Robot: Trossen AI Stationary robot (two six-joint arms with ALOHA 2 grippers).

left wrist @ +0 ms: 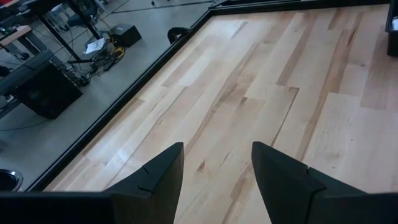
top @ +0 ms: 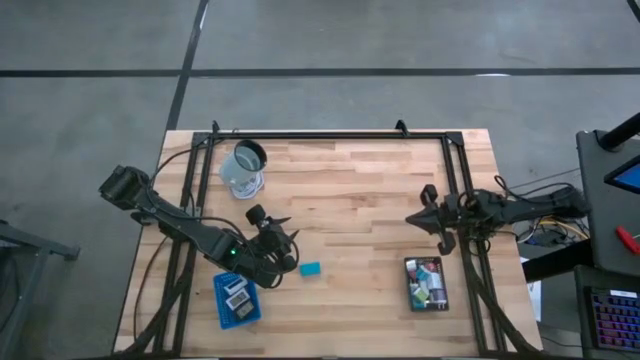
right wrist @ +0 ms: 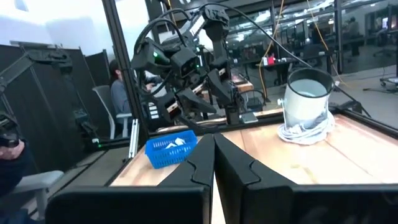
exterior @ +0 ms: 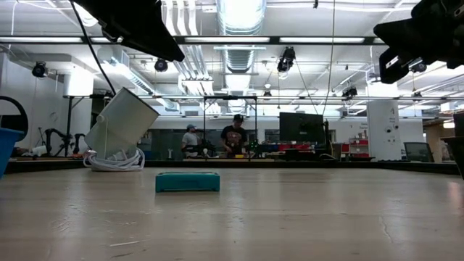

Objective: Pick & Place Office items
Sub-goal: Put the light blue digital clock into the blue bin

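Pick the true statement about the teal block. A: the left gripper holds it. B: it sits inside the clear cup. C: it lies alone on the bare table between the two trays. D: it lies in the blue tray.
C: in the high view the teal block lies by itself on the table, right of the blue tray and the open left gripper, left of the black tray.

Wooden table [top: 350, 190] bearing teal block [top: 309, 269], blue tray [top: 222, 297], black tray [top: 409, 285], cup [top: 243, 169]

Bare table [top: 360, 210] mid-board; only the teal block [top: 309, 269] and cup [top: 244, 168] obstruct.
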